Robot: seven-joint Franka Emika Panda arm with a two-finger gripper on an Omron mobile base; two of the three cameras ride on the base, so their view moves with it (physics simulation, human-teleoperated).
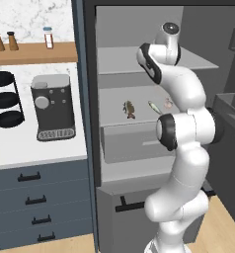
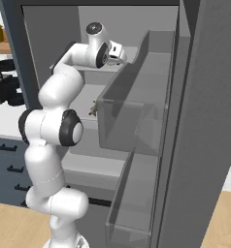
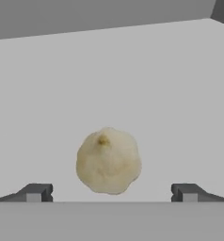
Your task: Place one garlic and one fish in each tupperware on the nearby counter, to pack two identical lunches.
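Hand view looks down on a cream-beige garlic point(image 3: 108, 161) lying between the gripper point(image 3: 111, 193) tips, which stand spread wide. Arm reaches up into the fridge point(image 1: 139, 59).

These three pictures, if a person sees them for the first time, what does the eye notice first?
First the white arm, which reaches into the open grey fridge. In the hand view a cream-beige garlic lies on a grey shelf, between the wide-open gripper tips. On the middle shelf lie the brown fish, the slim pale fish and a pinkish garlic.
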